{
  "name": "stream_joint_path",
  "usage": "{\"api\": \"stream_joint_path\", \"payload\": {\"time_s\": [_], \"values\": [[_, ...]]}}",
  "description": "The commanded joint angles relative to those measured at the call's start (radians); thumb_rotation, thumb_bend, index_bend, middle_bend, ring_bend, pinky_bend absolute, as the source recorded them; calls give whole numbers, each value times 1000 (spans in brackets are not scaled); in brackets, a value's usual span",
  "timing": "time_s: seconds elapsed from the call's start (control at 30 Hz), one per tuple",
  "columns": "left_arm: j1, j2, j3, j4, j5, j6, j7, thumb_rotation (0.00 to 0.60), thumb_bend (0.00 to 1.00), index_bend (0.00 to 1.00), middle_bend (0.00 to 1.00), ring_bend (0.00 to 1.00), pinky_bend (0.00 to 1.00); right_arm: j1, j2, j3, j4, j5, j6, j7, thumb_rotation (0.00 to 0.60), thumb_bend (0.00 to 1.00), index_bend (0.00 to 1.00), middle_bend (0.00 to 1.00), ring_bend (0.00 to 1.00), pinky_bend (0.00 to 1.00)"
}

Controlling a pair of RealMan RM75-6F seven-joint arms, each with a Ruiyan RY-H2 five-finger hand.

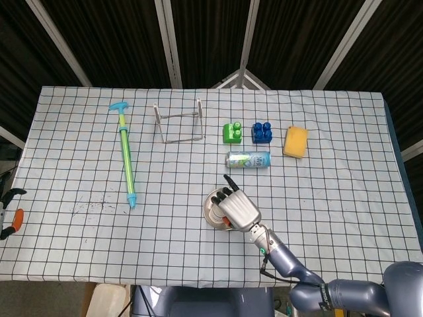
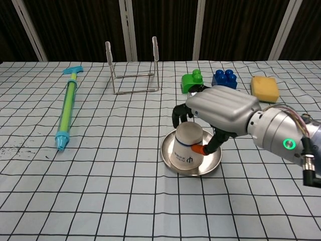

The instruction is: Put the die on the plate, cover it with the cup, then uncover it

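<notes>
A round metal plate (image 2: pixel 214 159) lies on the checked cloth at the table's middle, also seen from the head view as the plate (image 1: pixel 207 210). A white paper cup (image 2: pixel 186 148) stands upside down and tilted on it. My right hand (image 2: pixel 220 108) reaches over from the right and grips the cup, fingers curled round its far side and thumb on its near side. The orange tip of the thumb shows against the cup; I cannot see the die. In the head view the right hand (image 1: pixel 239 210) hides the cup. The left hand is at the left edge of the head view.
Behind the plate lie a drink can (image 1: pixel 248 159), a green block (image 2: pixel 192 80), a blue block (image 2: pixel 224 78) and a yellow sponge (image 2: pixel 265 88). A wire rack (image 2: pixel 133 75) stands at the back. A blue-green pump toy (image 2: pixel 66 108) lies at the left.
</notes>
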Motion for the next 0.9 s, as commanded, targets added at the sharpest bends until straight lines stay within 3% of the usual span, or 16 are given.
{"api": "stream_joint_path", "payload": {"time_s": [0.03, 0.23, 0.47, 0.9], "values": [[2, 2, -4, 3, -5, 3, -8, 600, 674, 309, 0, 0, 95, 15, -24, 30, 63, 35, -26, 35, 600, 404, 559, 578, 312, 0], [-4, -4, -3, 7, -6, -7, 4, 600, 674, 309, 0, 0, 95, 28, -38, 56, 152, 27, -38, 112, 600, 404, 559, 578, 312, 0], [-4, -11, -4, 3, -14, -3, 26, 600, 674, 309, 0, 0, 95, 32, -39, 51, 215, -26, -30, 198, 600, 404, 559, 578, 312, 0], [-5, -12, -3, -1, -13, -3, 34, 600, 673, 311, 0, 0, 95, 29, -71, 53, 293, -65, 11, 247, 600, 403, 559, 578, 312, 0]]}}
